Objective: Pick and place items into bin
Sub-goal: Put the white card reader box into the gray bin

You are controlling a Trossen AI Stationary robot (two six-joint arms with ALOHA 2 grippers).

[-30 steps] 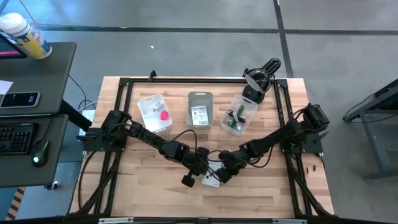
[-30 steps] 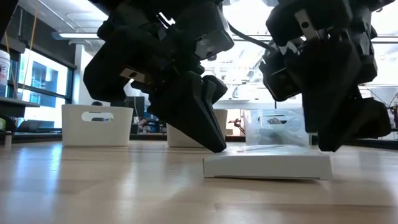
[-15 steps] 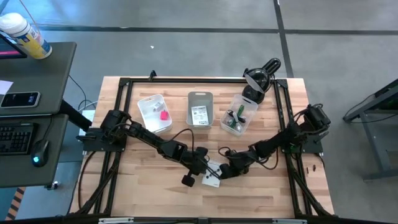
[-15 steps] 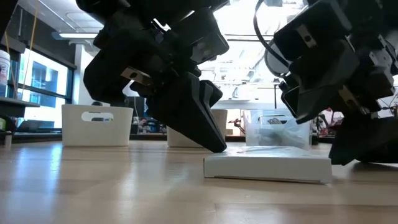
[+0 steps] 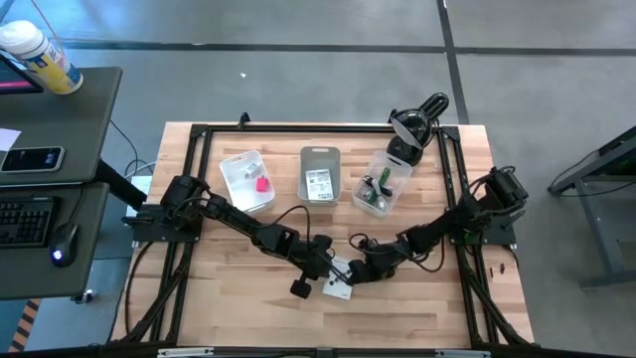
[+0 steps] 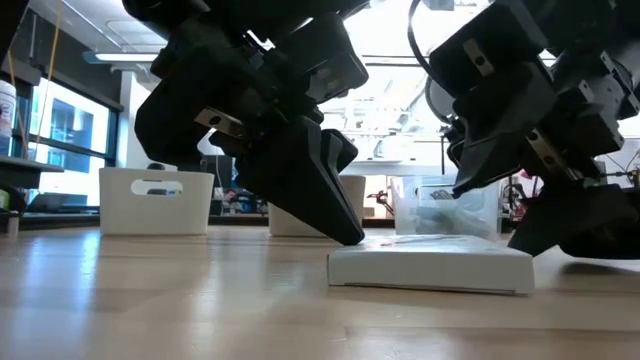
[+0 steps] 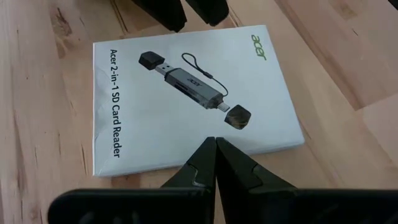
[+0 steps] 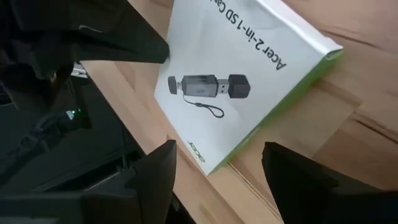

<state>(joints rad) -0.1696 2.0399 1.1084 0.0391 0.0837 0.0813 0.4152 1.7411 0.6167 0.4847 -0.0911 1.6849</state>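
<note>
A flat white box printed "Acer 2-in-1 SD Card Reader" (image 5: 337,289) lies face up on the table near its middle, also seen in the low view as the box (image 6: 430,268). My left gripper (image 5: 325,267) is shut and slants down onto the box from the table's left. My right gripper (image 5: 350,276) is open and low at the box's right end (image 6: 527,262). In the right wrist view its fingers (image 8: 155,177) stand on either side of one box corner (image 8: 208,167). Whether they touch it I cannot tell. My left gripper (image 7: 215,142) presses its shut fingertips (image 6: 350,238) on the box's printed top face (image 7: 205,127), close to one long edge. The fingers slant down from above and from the table's left. The box lies flat on the table.
Three bins stand in a row toward the far edge: a white one (image 5: 235,167) with a pink block, a grey one (image 5: 320,156) with a printed card, a clear one (image 5: 396,184) with a green pen and dark pieces.
My right gripper has turned, and its fingers now lie low beside the box's right end. The box has not moved.
</note>
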